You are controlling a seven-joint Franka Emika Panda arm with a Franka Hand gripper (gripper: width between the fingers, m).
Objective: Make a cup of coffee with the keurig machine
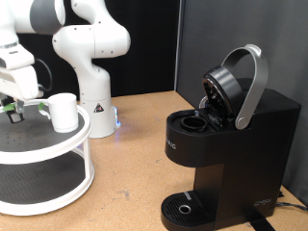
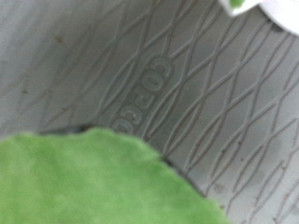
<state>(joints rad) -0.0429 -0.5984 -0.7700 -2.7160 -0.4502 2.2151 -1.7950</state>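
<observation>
We see the gripper (image 1: 12,104) cut off at the exterior view's left edge; the wrist view's green shape (image 2: 89,182) is blurred.

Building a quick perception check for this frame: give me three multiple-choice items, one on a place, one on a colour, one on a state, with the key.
1. Where is the cup?
A. On the top shelf of the round two-tier stand, at the exterior view's left
B. On the drip tray of the keurig machine
C. On the wooden table

2. What colour is the keurig machine?
A. White
B. Black
C. Red

3. How is the machine's lid?
A. Shut flat
B. Taken off
C. Raised open, pod chamber exposed

Answers: 1 A, the white cup stands on the grey top tier beside the gripper. 2 B, the body is matte black with a silver-grey handle. 3 C, the brew head is tilted up and back above the open chamber.
</observation>
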